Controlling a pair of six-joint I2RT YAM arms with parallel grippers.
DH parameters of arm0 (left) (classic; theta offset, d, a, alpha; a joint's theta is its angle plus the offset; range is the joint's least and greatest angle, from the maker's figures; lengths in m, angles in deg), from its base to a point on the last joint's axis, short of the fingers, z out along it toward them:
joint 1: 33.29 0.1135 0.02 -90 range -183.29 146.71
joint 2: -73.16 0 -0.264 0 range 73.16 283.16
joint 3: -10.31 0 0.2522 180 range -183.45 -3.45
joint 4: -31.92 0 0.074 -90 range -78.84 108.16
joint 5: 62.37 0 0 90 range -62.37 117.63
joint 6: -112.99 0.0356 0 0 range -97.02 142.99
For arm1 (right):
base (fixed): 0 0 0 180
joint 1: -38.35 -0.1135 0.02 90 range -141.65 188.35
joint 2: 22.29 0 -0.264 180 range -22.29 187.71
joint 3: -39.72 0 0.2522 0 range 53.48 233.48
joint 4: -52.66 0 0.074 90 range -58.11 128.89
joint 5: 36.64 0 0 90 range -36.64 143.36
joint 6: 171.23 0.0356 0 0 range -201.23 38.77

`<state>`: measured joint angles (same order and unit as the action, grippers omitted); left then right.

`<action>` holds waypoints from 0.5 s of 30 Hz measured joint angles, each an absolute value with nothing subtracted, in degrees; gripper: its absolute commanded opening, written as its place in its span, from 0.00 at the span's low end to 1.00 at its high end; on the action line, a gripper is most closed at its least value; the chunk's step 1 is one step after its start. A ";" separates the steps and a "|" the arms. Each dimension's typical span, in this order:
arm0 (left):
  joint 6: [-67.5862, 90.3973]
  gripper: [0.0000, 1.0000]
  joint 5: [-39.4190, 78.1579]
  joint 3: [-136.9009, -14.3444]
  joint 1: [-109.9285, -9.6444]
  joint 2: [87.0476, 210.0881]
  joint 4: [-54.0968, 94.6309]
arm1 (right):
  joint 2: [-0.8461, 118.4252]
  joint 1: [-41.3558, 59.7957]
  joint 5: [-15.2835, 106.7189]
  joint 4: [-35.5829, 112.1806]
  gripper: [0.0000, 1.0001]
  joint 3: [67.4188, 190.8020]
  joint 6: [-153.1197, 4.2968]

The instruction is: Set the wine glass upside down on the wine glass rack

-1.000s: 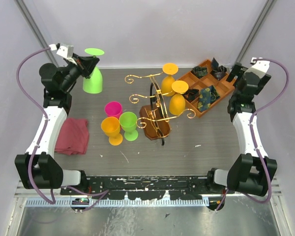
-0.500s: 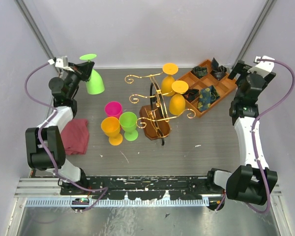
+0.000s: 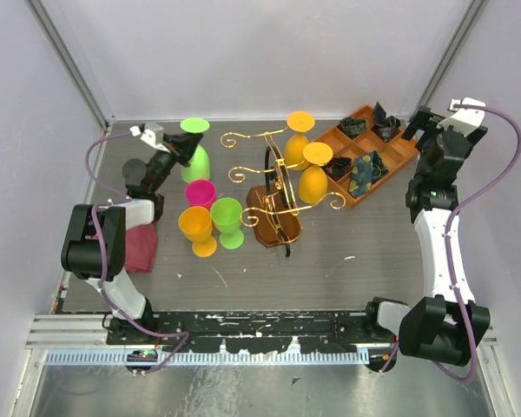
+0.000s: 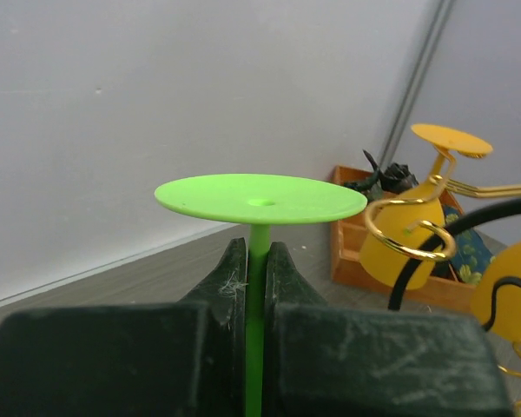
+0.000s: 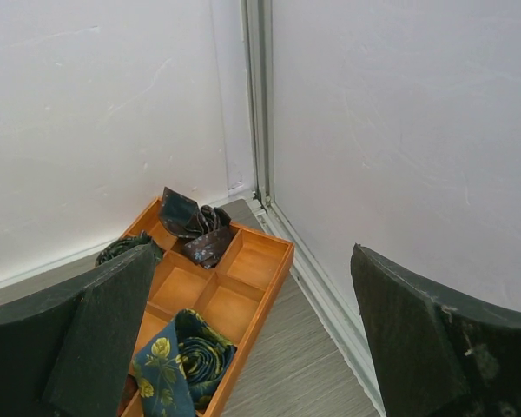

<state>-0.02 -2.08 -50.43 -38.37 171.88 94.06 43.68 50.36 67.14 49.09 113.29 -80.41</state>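
Note:
My left gripper (image 3: 178, 149) is shut on the stem of a lime-green wine glass (image 3: 196, 156) and holds it upside down, foot up, at the back left, just left of the rack. In the left wrist view the green foot disc (image 4: 260, 198) sits above my gripper (image 4: 258, 252), with the stem pinched between the fingers. The wine glass rack (image 3: 278, 178), gold wire on a dark-brown base, stands mid-table with two orange glasses (image 3: 313, 181) hanging upside down on it. Its gold curl (image 4: 410, 236) shows to the right. My right gripper (image 3: 438, 130) is open and empty, above the back right corner (image 5: 253, 252).
A pink cup (image 3: 200, 192), an orange glass (image 3: 196, 228) and a green glass (image 3: 227, 221) stand left of the rack's base. A dark red cloth (image 3: 132, 243) lies at the left. An orange-brown compartment tray (image 3: 403, 156) with rolled ties sits back right, also in the right wrist view (image 5: 269, 261).
My left gripper has carried the green glass from the back left corner rightward and nearer, toward the rack. The right arm lifted slightly at first, then stayed still.

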 measured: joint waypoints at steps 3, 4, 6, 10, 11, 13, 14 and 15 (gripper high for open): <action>3.08 0.00 -2.61 -49.67 -40.90 171.99 94.83 | 43.38 50.36 67.07 49.09 1.00 113.29 -80.95; 4.05 0.00 -2.59 -49.54 -41.67 171.97 95.24 | 43.27 50.36 67.05 49.07 1.00 113.29 -81.11; 5.95 0.00 -2.63 -49.12 -43.22 171.81 96.01 | 42.81 50.36 66.96 49.07 1.00 113.29 -81.43; 8.55 0.00 -2.63 -47.77 -44.64 170.98 96.36 | 41.89 50.36 66.94 49.11 1.00 113.29 -82.26; 9.16 0.00 -2.54 -47.31 -44.95 170.70 96.42 | 41.76 50.36 66.96 49.11 1.00 113.29 -82.48; 10.34 0.00 -2.43 -46.22 -45.69 170.06 96.62 | 41.69 50.36 66.94 49.13 1.00 113.29 -82.68; 10.69 0.00 -2.43 -45.80 -46.00 169.89 96.66 | 41.72 50.36 66.94 49.11 1.00 113.29 -82.72; 11.06 0.00 -2.43 -45.36 -46.30 169.71 96.68 | 41.72 50.36 66.94 49.11 1.00 113.29 -82.79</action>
<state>11.06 -2.43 -45.36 -46.30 169.71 96.68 41.72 50.36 66.94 49.11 113.29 -82.79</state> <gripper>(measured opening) 0.063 0.999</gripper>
